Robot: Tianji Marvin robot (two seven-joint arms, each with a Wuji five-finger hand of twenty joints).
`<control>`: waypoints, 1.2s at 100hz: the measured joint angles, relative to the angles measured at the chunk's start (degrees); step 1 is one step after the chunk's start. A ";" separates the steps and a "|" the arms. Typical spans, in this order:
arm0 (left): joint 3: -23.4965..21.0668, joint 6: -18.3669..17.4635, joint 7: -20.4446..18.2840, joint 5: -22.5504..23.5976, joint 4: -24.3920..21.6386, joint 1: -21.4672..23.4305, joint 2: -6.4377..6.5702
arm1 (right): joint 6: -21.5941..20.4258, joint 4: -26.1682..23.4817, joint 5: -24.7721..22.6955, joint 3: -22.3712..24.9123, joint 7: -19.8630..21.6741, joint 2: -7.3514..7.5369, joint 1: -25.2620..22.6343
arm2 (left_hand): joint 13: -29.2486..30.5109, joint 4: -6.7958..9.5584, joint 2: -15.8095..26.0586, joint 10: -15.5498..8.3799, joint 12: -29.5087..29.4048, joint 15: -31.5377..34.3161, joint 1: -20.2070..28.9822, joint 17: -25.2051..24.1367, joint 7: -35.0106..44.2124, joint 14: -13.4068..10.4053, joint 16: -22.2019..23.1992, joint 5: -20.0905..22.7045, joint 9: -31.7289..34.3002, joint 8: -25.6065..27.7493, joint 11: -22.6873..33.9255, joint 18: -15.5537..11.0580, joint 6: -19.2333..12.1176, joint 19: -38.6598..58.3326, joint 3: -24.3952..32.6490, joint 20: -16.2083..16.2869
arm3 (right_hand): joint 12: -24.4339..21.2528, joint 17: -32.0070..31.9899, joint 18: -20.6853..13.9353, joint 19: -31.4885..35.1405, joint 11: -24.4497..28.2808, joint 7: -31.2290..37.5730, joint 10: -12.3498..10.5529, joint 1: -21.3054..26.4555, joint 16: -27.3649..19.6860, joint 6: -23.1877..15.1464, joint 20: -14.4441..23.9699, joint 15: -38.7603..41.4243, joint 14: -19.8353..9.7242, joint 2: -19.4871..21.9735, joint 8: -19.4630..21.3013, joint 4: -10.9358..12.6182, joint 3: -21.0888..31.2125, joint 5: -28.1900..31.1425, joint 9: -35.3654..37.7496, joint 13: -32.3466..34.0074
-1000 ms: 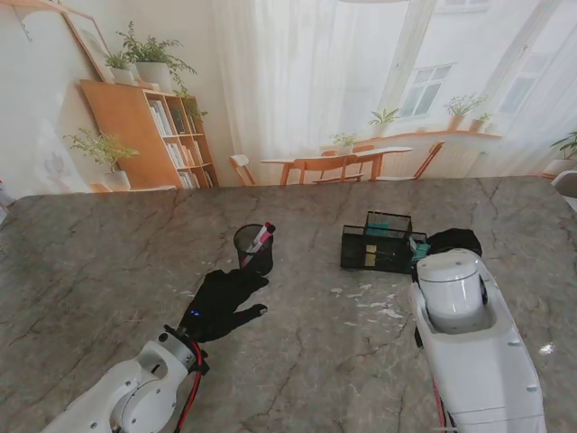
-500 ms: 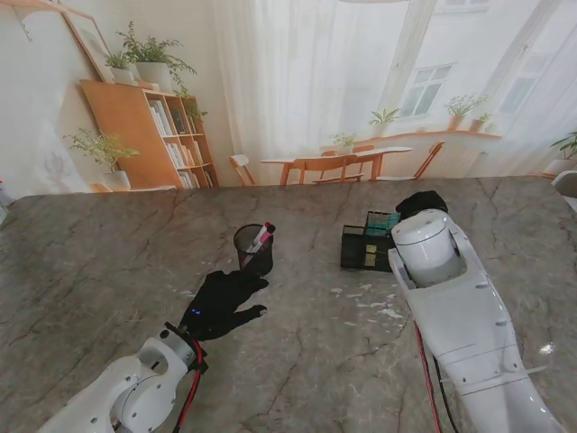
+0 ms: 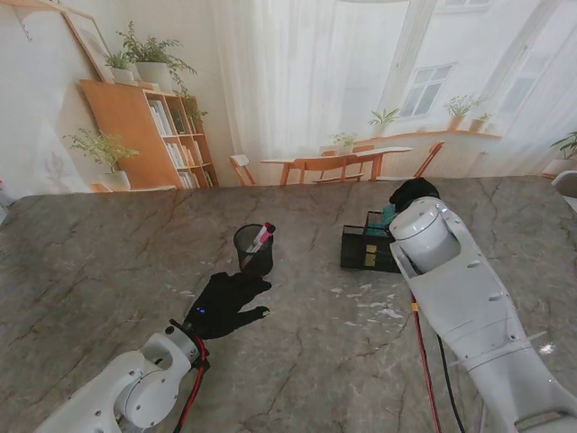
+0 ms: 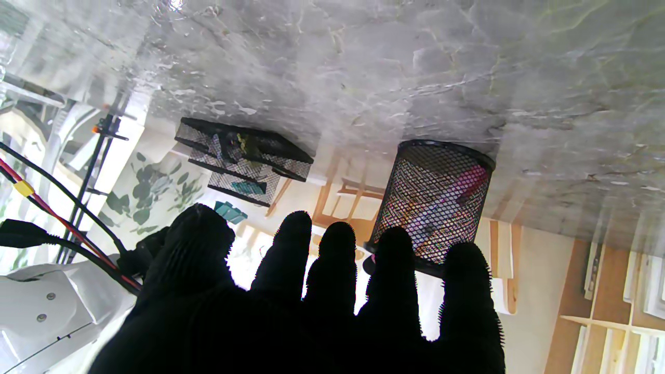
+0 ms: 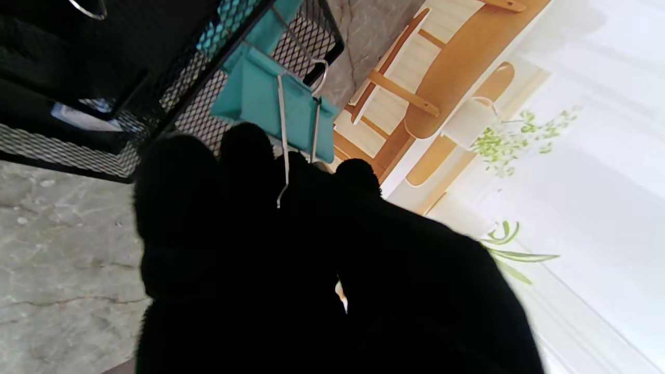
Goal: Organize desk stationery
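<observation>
Here the right hand [image 5: 291,249] pinches a teal binder clip [image 5: 275,101] by its wire handles, right beside the black mesh desk organizer [image 3: 365,248]. The left hand [image 3: 225,302] hovers open, fingers spread, above the marble table [image 3: 306,361] just short of the mesh pen cup [image 3: 254,249] holding a pink-capped marker [image 3: 261,236]. No readable writing shows.

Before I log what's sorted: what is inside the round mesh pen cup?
In the mesh pen cup one pink-and-white marker leans, its tip poking over the rim. Through the mesh in the left wrist view a pink shape shows; the cup's rim is partly hidden by the left hand.
</observation>
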 measured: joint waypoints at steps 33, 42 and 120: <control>0.11 0.26 -0.53 -0.15 -0.08 -0.09 0.03 | -0.93 7.19 -0.24 -3.29 -0.09 -0.02 4.47 | 0.00 0.00 0.00 0.00 0.00 0.00 0.00 0.00 0.00 0.00 0.00 0.00 0.00 0.00 0.00 -0.01 0.00 0.00 0.00 0.00 | 0.00 -0.53 0.00 0.00 0.00 0.00 -0.04 0.00 0.02 -0.63 0.00 0.00 -0.20 0.54 0.02 0.00 0.00 0.00 0.00 0.00; 0.11 0.36 -0.61 -0.15 -0.12 -0.09 0.04 | -1.16 8.17 -0.21 -3.85 -0.09 -0.17 5.06 | 0.00 0.00 0.00 0.00 0.00 0.00 0.00 0.00 0.00 0.00 0.00 0.00 0.00 0.00 0.00 -0.01 0.00 0.00 0.00 0.00 | 0.00 -0.58 0.00 0.00 0.00 0.00 -0.05 0.00 0.03 -0.65 0.00 0.00 -0.29 0.54 0.03 0.00 0.00 0.00 0.00 0.00; 0.00 0.50 -0.75 -0.27 -0.55 0.06 0.04 | -5.98 8.10 -6.55 -5.83 5.20 1.86 4.34 | 0.00 0.00 0.00 0.00 0.00 0.00 0.00 0.00 0.00 0.00 0.00 0.00 0.00 0.00 0.01 -0.02 0.00 0.00 0.00 0.00 | 0.08 -10.18 0.26 -0.01 0.00 -1.05 -1.60 -2.33 -0.07 -5.23 3.01 0.53 -0.59 -0.23 0.83 2.47 -0.05 -1.92 -5.99 -6.69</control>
